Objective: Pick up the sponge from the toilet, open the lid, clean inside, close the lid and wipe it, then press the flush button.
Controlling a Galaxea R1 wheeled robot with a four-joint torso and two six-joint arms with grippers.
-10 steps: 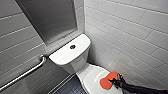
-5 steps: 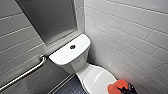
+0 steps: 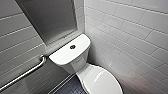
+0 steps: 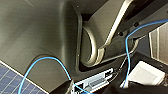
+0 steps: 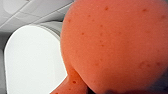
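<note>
Right wrist view: orange-red soft pitted sponge (image 5: 115,45) looms large, hanging out past white oval plastic lid (image 5: 32,62). Lid lies down over bowl. I judge right pincer clamped on sponge, since nothing else holds it off lid; grip point hidden behind sponge. Head view: white glossy ceramic toilet (image 3: 75,65), small round dark flush button (image 3: 72,46) mid tank top, steel grab bar (image 3: 25,73) on tiled wall. Lid front cut off at frame edge. Left pincer: I cannot tell its state; blue cable (image 4: 128,50) crosses dark robot body.
</note>
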